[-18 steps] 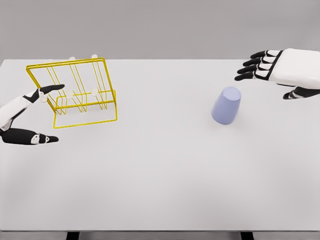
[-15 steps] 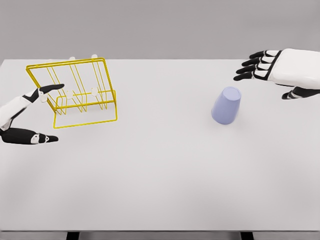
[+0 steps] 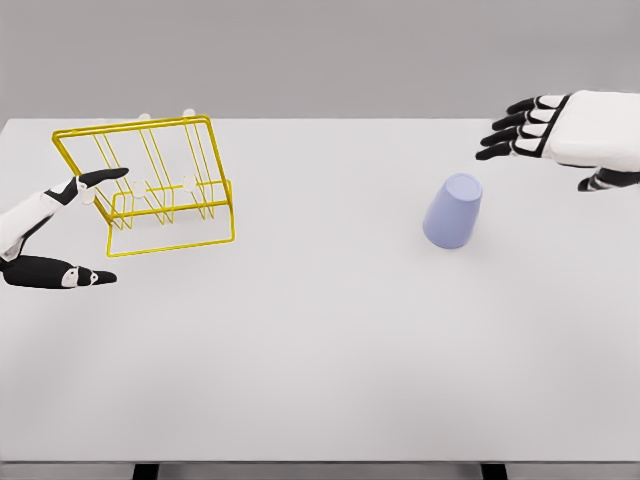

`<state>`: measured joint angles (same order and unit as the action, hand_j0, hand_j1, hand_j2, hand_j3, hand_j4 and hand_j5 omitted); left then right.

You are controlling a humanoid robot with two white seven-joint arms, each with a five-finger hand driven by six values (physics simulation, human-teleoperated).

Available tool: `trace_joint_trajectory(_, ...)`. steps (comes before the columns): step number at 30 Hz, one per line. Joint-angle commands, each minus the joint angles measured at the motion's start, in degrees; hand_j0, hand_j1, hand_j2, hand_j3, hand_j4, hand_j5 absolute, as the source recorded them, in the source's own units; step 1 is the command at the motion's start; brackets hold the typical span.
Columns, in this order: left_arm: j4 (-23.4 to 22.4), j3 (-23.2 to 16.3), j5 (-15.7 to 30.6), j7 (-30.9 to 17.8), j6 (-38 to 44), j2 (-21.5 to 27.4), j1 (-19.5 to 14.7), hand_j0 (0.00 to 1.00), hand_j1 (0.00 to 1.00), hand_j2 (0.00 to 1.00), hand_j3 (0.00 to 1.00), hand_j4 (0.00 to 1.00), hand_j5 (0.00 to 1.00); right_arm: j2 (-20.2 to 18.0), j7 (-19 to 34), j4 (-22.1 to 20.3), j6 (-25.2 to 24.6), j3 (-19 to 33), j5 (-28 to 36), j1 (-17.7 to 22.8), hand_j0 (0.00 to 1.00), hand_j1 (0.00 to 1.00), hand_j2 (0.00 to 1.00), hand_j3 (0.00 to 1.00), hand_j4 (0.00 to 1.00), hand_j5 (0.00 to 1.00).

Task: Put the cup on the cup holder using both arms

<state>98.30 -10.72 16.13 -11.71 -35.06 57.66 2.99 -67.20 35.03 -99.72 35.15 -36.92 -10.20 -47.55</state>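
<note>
your left hand (image 3: 45, 235) sits at the far left of the table (image 3: 320, 360), fingers spread and holding nothing, index finger reaching toward the yellow wire cup holder (image 3: 150, 185) and thumb stretched out lower down, so the hand reads as a wide open fork. the holder lies just to the right of that hand, its near-left corner beside the thumb tip; whether they touch you cannot tell from this view. it is a tilted wire frame with upright prongs inside, leaning back away from you. moving right across bare table, the cup (image 3: 453, 211) stands well apart from the holder and far from your left hand. it is a pale lavender tumbler, resting mouth down, wider at the bottom, narrow closed base on top, its long axis close to upright with a slight lean to the right at the top. your right hand (image 3: 565, 140) hangs above and to the right of it, palm side down, fingers extended toward the left and slightly splayed, gripping nothing. from that hand the cup lies down and to the left, near but clearly not in contact. the right hand is much the nearer of the two, so i judge the pick falls to it: you would need to lower it and bring the fingers round the cup's side, across its upright axis, while the left hand stays by the holder to steady it.
</note>
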Motion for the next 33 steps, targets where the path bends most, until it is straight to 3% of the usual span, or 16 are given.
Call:
trace_joint_trajectory(1,-0.04,-0.01,0.40,0.02,0.06,0.08,0.00,1.00,1.00,1.00,1.00,1.00,1.00,1.55,-0.03,1.28,-0.15,-1.75,-1.67,0.00,1.00,1.00,1.00,1.00,1.00,1.00)
trace_joint_trajectory(4,-0.04,-0.01,0.40,0.02,0.06,0.08,0.00,1.00,1.00,1.00,1.00,1.00,1.00,4.71,-0.03,3.30,-0.15,-6.41,-1.76,-2.37,1.00,1.00,1.00,1.00,1.00,1.00)
trace_joint_trajectory(8,-0.04,-0.01,0.40,0.02,0.06,0.08,0.00,1.00,1.00,1.00,1.00,1.00,1.00,10.07,-0.03,7.69,-0.15,-7.73,-1.84,-3.95,1.00,1.00,1.00,1.00,1.00,1.00)
trace_joint_trajectory(18,-0.39,-0.01,0.13,0.02,0.06,0.08,0.00,1.00,1.00,1.00,1.00,1.00,1.00,17.10,-0.03,15.78,-0.15,-12.74,-7.82,-5.01,1.00,1.00,1.00,1.00,1.00,1.00)
trace_joint_trajectory(33,-0.39,-0.01,0.13,-0.07,0.06,0.08,0.00,1.00,1.00,1.00,1.00,1.00,1.00,20.27,-0.03,21.93,-0.15,-13.80,-10.28,-5.36,1.00,1.00,1.00,1.00,1.00,1.00)
